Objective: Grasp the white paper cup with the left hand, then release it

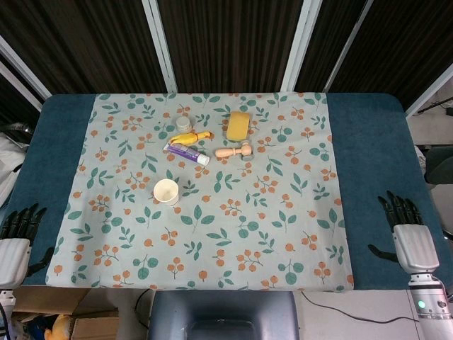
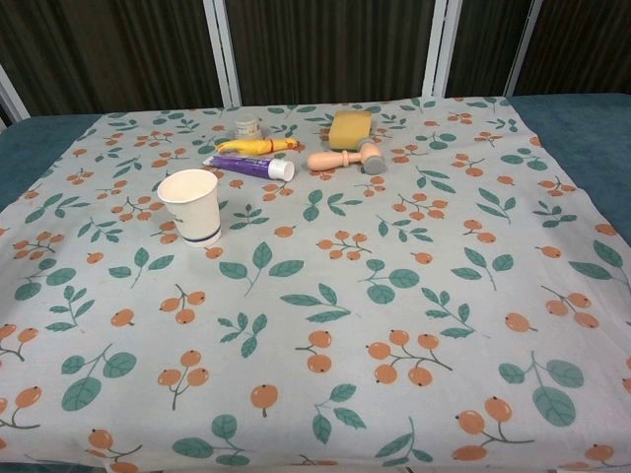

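The white paper cup point(image 1: 166, 191) point(image 2: 190, 206) stands upright on the floral cloth, left of the table's middle, its mouth empty. My left hand point(image 1: 15, 239) hovers at the table's near left edge, fingers spread and holding nothing, well to the left of the cup. At the near right edge my right hand point(image 1: 408, 234) hovers the same way, fingers spread and empty. Neither hand shows in the chest view.
Behind the cup lie a purple tube point(image 1: 187, 153) point(image 2: 249, 166), a yellow toy point(image 1: 190, 137), a small jar point(image 1: 183, 123), a yellow sponge point(image 1: 238, 125) point(image 2: 350, 129) and a wooden toy hammer. The floral cloth point(image 1: 233, 234) covers the blue table point(image 1: 368, 142).
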`<state>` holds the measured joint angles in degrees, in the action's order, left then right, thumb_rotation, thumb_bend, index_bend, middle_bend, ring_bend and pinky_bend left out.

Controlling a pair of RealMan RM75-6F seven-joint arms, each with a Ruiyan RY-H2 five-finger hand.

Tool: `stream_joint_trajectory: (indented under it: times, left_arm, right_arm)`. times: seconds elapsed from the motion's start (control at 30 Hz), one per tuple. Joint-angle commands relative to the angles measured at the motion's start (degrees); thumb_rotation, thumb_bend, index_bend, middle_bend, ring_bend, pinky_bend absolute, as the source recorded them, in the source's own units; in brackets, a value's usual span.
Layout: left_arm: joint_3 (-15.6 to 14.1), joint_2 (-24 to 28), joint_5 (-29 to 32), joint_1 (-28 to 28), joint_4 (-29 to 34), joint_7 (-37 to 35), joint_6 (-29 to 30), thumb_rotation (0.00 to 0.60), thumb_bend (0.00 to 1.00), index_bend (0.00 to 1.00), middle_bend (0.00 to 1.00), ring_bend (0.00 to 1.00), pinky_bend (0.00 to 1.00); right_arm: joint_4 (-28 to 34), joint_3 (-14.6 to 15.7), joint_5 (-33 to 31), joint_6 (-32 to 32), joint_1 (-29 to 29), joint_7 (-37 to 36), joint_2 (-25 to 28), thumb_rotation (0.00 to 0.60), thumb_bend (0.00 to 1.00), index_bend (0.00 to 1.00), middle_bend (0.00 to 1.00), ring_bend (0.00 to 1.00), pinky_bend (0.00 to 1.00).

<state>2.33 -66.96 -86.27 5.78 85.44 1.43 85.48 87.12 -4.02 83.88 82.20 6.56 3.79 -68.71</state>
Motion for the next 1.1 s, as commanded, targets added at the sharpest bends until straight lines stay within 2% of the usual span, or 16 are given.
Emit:
stream_joint_trajectory:
  times: [0.03,0.27,0.43,0.63,0.8,0.93,0.97,1.0,1.1]
  left_arm:
    - [-0.1,0.2,0.2,0.1,-0.1,-0.1,-0.4,0.600,0.33,0.00,0.00,0.00,0.00]
    - [-0.2,0.1,-1.3,0.4,-0.1,-1.5,0.0,0.600,0.33,0.00,0.00,0.00,0.00]
    - [-0.1,1.4,-3.3,2.5,2.6,-0.3,-1.6,0.600,0.33,0.00,0.00,0.00,0.00]
    - [1.2,3.9,-7.3,6.8,7.6,3.6,-3.8,0.600,0.33,0.00,0.00,0.00,0.00]
    - [2.5,5.4,-11.1,12.4,11.3,3.8,-8.3,0.600,0.33,0.00,0.00,0.00,0.00]
    - [3.3,5.1,-11.9,14.2,12.5,3.6,-9.5,0.600,0.33,0.00,0.00,0.00,0.00]
    - [3.8,4.9,-12.0,15.2,13.0,3.8,-10.3,0.600,0.32,0.00,0.00,0.00,0.00]
    - [5.0,3.4,-12.7,19.1,14.4,4.7,-14.3,0.600,0.32,0.00,0.00,0.00,0.00]
    - [6.8,1.3,-9.3,23.4,15.3,8.6,-21.0,0.600,0.32,0.00,0.00,0.00,0.00]
  right_arm:
    - [0.3,0.1,0.2,0.1,0.0,0.4,0.0,0.600,0.22,0.00,0.00,0.00,0.00]
    - [1.4,0.2,0.7,0.8,-0.3,1.0,0.4,0.600,0.22,0.00,0.00,0.00,0.00]
    - [2.3,0.3,0.8,1.8,-1.0,0.2,1.2,0.600,0.22,0.00,0.00,0.00,0.00]
    - [1.8,0.7,1.0,2.4,-1.7,0.2,1.4,0.600,0.22,0.00,0.00,0.00,0.00]
    - [1.3,0.8,1.6,2.6,-1.8,0.0,1.4,0.600,0.22,0.00,0.00,0.00,0.00]
    - [1.3,0.9,2.0,2.8,-1.9,0.1,1.4,0.600,0.22,0.00,0.00,0.00,0.00]
    - [1.2,1.0,2.1,2.9,-1.9,0.1,1.4,0.600,0.22,0.00,0.00,0.00,0.00]
    - [1.0,1.5,2.4,2.4,-1.8,0.3,1.1,0.600,0.22,0.00,0.00,0.00,0.00]
    - [0.5,1.7,2.4,1.9,-1.7,0.7,0.9,0.600,0.22,0.00,0.00,0.00,0.00]
